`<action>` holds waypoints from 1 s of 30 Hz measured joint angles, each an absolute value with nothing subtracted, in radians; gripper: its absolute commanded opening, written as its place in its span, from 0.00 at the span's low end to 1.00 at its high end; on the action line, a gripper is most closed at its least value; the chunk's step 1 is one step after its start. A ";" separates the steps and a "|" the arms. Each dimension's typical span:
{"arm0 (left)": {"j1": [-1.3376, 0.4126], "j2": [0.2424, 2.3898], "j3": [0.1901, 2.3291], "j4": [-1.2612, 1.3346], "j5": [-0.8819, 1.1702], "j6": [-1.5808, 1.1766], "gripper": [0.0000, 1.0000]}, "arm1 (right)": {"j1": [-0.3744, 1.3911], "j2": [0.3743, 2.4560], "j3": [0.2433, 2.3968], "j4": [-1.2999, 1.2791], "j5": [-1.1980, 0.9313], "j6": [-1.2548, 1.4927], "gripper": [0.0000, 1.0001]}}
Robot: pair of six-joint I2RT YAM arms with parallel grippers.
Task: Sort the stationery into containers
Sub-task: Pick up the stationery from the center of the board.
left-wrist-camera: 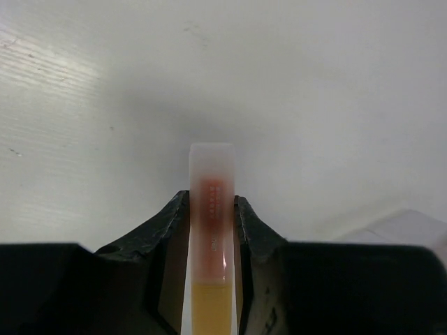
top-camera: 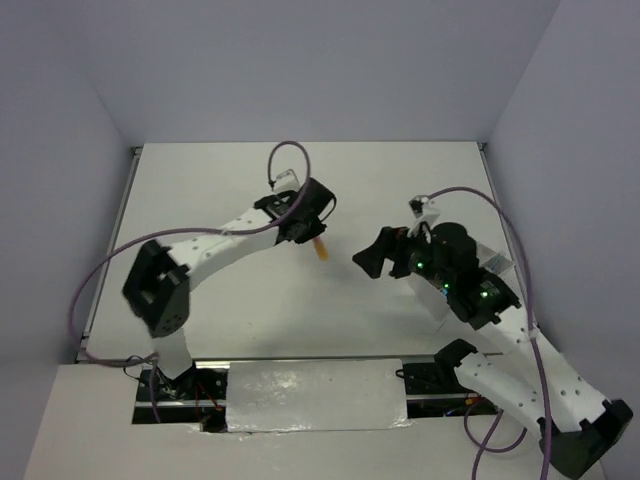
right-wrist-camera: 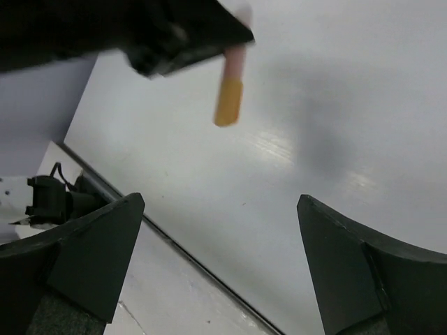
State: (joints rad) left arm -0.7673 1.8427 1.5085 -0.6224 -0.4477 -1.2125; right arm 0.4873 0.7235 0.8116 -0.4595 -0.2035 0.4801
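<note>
Fingers (left-wrist-camera: pixel 173 218) of the left gripper (left-wrist-camera: pixel 211 198) are drawn in narrow on the orange marker (left-wrist-camera: pixel 211 230). They pinch it across its pinkish middle, so the frosted cap end sticks out on one side of the tips and the orange end on the other. A grip near the middle looks chosen for balance, since neither end has much leverage to swing the marker while it is carried.

Seen from overhead, the left arm reaches over the middle of the white table (top-camera: pixel 230 180). The marker appears lifted clear of the surface, with its orange end slanting down and toward the right arm (only the two fingers touch it).

The right gripper (right-wrist-camera: pixel 220 202) is spread wide and holds nothing. It is turned toward the marker, which its own camera shows hanging above and beyond the gap between its fingers, near but not touching. I read that pose as standing by, either for a hand-over or simply out of the way; the pictures do not settle which.

What may be the tray (top-camera: pixel 494 263) shows only as a pale corner behind the right wrist, mostly hidden, so its compartments cannot be read. If that is the tray, the marker is well apart from it and has yet to be carried across toward the right side. No other stationery shows in these views.
</note>
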 measured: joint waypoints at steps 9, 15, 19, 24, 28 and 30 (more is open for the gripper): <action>-0.761 1.330 1.209 -0.393 -0.374 -1.398 0.00 | 0.729 0.920 0.642 -0.002 -0.083 0.545 0.74; -0.756 1.266 1.110 -0.364 -0.370 -1.472 0.00 | 0.828 1.027 0.694 0.157 -0.033 0.530 0.63; -0.756 1.183 1.028 -0.353 -0.381 -1.501 0.00 | 0.863 1.068 0.707 0.219 -0.015 0.522 0.62; -0.753 1.140 1.012 -0.325 -0.398 -1.510 0.00 | 0.871 1.114 0.743 0.253 0.005 0.511 0.46; -0.754 1.141 1.012 -0.317 -0.391 -1.522 0.00 | 0.876 1.166 0.789 0.266 0.014 0.506 0.24; -0.754 1.141 1.012 -0.318 -0.395 -1.522 0.00 | 0.879 1.180 0.795 0.266 0.030 0.500 0.12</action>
State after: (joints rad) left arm -0.7544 1.1412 1.0119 -0.3176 -0.3946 -1.5219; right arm 0.8791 1.1801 0.7948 0.2665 0.0296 0.4999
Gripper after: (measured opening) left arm 0.364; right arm 0.232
